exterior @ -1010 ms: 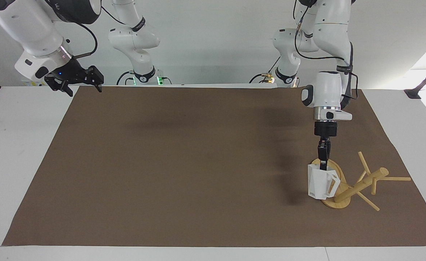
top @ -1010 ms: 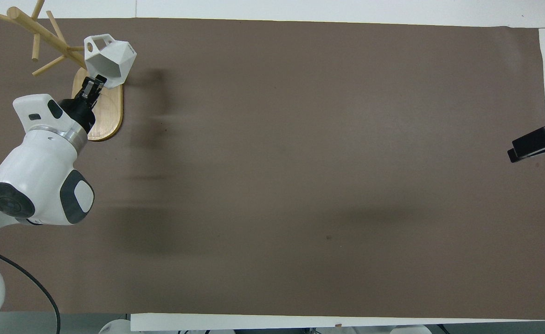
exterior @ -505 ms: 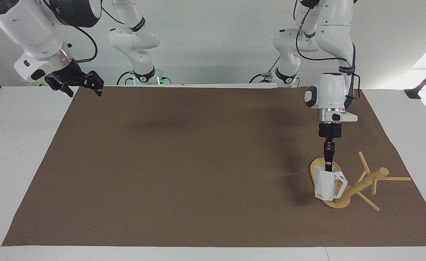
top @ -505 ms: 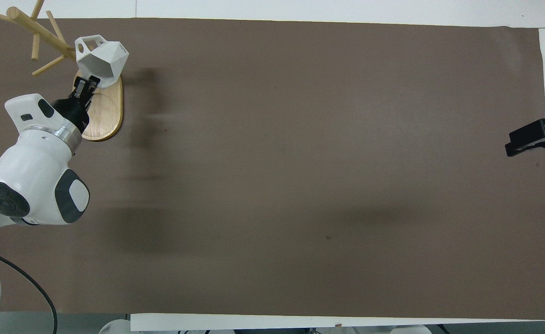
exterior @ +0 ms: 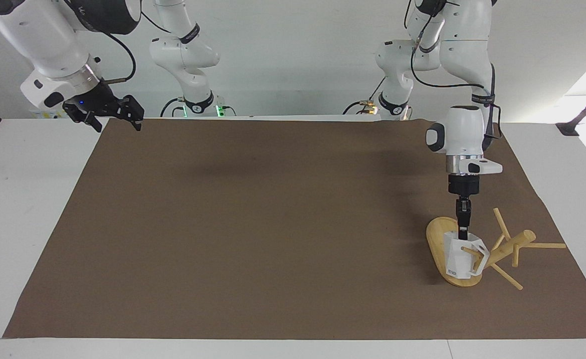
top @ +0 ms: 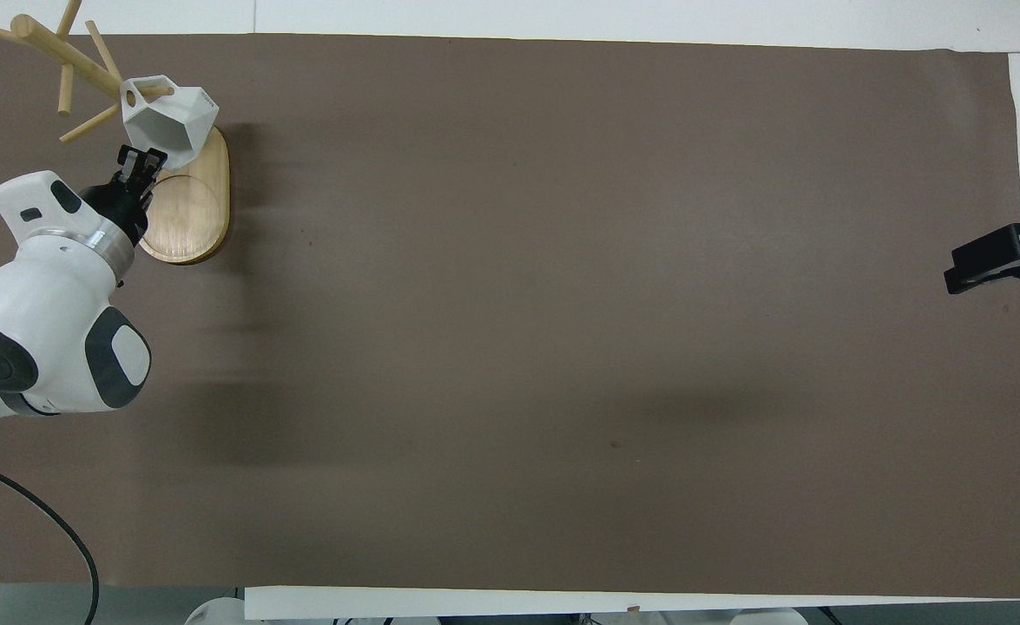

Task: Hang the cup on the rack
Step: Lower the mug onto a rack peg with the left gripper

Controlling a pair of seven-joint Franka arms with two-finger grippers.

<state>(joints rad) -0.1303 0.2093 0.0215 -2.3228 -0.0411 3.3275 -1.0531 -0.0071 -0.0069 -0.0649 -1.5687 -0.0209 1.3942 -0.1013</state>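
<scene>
The white faceted cup (exterior: 458,262) hangs tipped in my left gripper (exterior: 462,233), which is shut on its rim, just over the oval base of the bamboo rack (exterior: 509,247). The rack's post leans toward the left arm's end of the table. A thin peg (exterior: 472,251) passes through the cup's squared handle. In the overhead view the cup (top: 175,117) sits over the base's farther end, with my left gripper (top: 141,156) on its nearer rim and the rack (top: 184,217) beneath. My right gripper (exterior: 115,112) is open and empty, waiting in the air over the middle of the mat's right edge; it also shows in the overhead view (top: 991,265).
A brown mat (exterior: 273,224) covers most of the white table (exterior: 23,199). The rack's other pegs (exterior: 544,245) stick out toward the left arm's end of the table.
My left gripper has carried the cup toward the rack's post and slightly down. The cup's handle has slid over a peg. The right gripper has barely shifted.
</scene>
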